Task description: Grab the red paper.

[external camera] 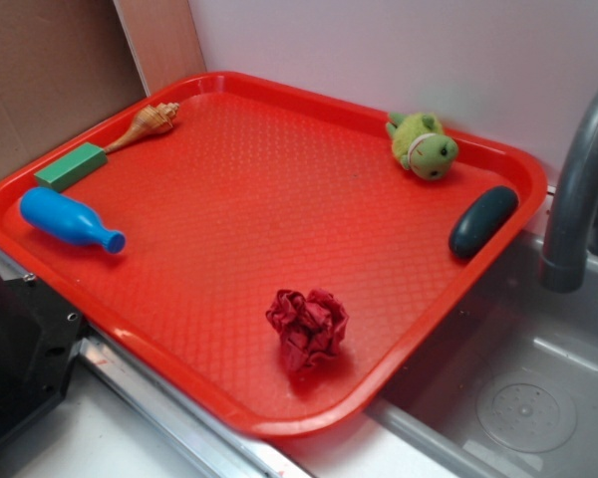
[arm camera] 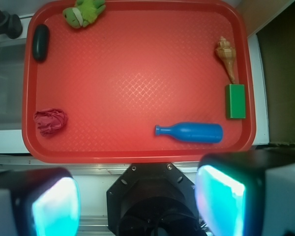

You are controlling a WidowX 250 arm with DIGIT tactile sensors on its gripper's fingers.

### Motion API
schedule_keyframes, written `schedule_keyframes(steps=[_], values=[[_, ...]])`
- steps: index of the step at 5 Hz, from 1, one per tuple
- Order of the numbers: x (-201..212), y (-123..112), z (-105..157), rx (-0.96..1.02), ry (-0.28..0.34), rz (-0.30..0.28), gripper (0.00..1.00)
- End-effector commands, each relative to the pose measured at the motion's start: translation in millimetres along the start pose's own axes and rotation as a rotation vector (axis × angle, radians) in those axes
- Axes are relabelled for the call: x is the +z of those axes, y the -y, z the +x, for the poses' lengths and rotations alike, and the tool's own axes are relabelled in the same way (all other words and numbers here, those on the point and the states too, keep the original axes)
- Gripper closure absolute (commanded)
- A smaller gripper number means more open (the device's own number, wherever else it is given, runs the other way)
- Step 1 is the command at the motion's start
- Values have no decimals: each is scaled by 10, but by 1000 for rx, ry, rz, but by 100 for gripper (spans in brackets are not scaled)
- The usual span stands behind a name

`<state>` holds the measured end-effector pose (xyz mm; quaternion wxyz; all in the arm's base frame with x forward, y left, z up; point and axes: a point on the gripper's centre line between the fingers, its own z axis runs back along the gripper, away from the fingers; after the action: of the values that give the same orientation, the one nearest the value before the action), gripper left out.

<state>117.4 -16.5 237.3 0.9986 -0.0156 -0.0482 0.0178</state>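
Observation:
The red paper (external camera: 307, 327) is a dark-red crinkly ball lying on the red tray (external camera: 259, 199) near its front edge. In the wrist view the red paper (arm camera: 50, 121) lies at the tray's (arm camera: 137, 69) lower left. My gripper (arm camera: 137, 201) hangs high above, over the robot base just outside the tray edge, well apart from the paper. Its two cyan-lit fingers (arm camera: 54, 204) stand wide apart with nothing between them. The gripper does not show in the exterior view.
On the tray lie a blue bottle (arm camera: 189, 132), a green block (arm camera: 235, 101), a seashell (arm camera: 226, 55), a green plush toy (arm camera: 83, 12) and a dark oval object (arm camera: 40, 42). A sink (external camera: 523, 398) with a grey faucet (external camera: 578, 179) adjoins the tray.

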Motion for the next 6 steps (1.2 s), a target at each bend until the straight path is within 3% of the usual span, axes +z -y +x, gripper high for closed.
schedule_keyframes(steps=[1,2,3,6], values=[[0,0,0,0,0,0,0],[-400,497,198,-250,44,-28,0],[-694,1071,281,-490,78,-146,0],[-694,1071,281,-490,78,-146,0]])
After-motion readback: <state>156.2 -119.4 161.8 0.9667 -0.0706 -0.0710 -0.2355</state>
